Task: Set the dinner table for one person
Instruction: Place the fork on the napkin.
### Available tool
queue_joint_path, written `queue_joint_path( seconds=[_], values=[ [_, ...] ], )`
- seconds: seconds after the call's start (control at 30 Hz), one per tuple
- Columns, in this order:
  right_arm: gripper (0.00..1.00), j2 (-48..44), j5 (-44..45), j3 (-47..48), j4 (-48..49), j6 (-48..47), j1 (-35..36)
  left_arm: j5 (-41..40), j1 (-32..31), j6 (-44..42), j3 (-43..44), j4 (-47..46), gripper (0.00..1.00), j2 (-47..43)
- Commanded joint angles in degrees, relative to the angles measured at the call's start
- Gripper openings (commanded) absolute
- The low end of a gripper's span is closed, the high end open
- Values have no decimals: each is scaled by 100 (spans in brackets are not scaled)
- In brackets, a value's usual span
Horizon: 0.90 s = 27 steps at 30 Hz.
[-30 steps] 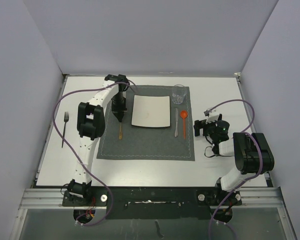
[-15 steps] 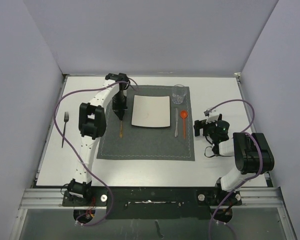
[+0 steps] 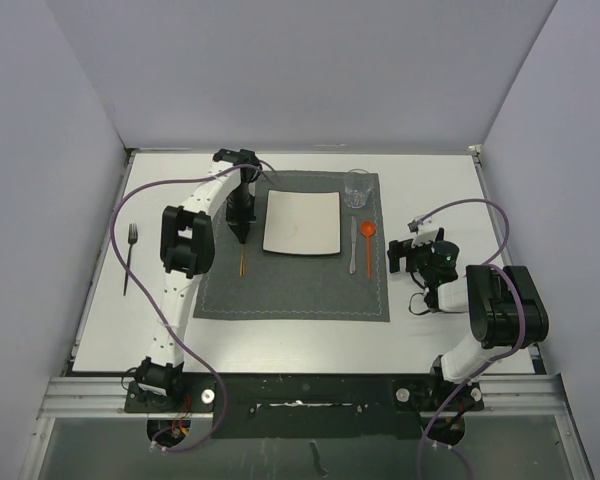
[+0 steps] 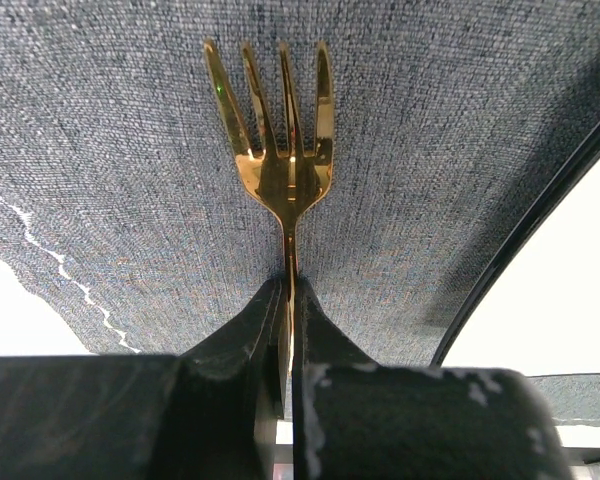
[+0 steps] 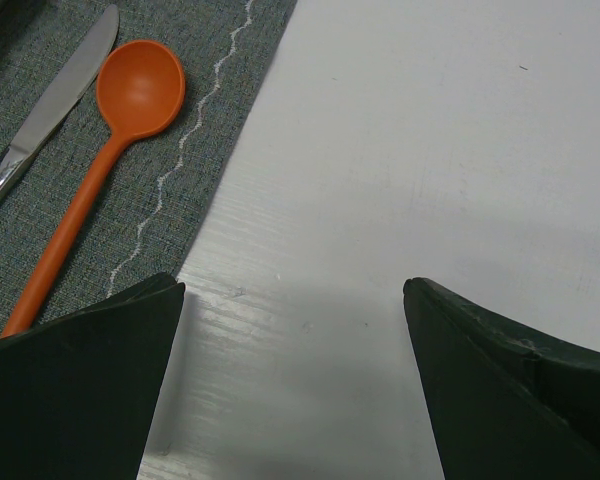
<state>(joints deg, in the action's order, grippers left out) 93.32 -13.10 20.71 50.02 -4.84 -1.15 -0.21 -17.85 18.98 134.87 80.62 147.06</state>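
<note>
Since a second ago, my left arm has barely moved; my right arm has not moved.

From above: the dinner table (image 3: 460,180), matte white with thin metal edging, fills the floor of the booth, its long axis running left to right. Pale grey walls (image 3: 310,70) close it in on three sides. My left gripper (image 3: 241,238) is pinched on a gold fork (image 3: 241,262), which runs near to far over the dark placemat (image 3: 290,290), just left of the square white plate (image 3: 301,222). A glass (image 3: 358,187), a knife (image 3: 352,245) and an orange spoon (image 3: 368,240) sit right of the plate. A silver fork (image 3: 130,258) lies well apart on bare table at left. My right gripper (image 3: 405,255) rests low beside the mat's right edge.

Left wrist: my left gripper (image 4: 288,290) is clenched on the gold fork (image 4: 285,170) at its neck, tines pointing away from me over the grey weave of the placemat (image 4: 110,150).

Right wrist: my right gripper (image 5: 292,290) is spread wide and holds nothing, over the white dinner table (image 5: 430,150). The orange spoon (image 5: 130,95) and knife (image 5: 55,95) lie on the placemat (image 5: 195,140) at left.
</note>
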Motion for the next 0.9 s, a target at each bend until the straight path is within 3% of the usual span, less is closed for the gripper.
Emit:
queue_joint_path(
  seconds=[0.0,0.23,0.33,0.47,0.87],
  values=[
    [98,-19,-34,142,289,23,-26,74,-19,-87,145,16,0,326],
    [98,-20,-34,148,289,18,-27,-76,-26,-71,161,105,0,429],
    [98,-18,-34,144,287,21,-33,-181,-30,-45,128,133,16,457],
    [98,-20,-34,144,289,18,-30,-280,-31,-44,7,60,26,390],
    [98,-24,-34,148,288,18,-26,-379,-32,-22,-11,-4,39,213]
  ],
)
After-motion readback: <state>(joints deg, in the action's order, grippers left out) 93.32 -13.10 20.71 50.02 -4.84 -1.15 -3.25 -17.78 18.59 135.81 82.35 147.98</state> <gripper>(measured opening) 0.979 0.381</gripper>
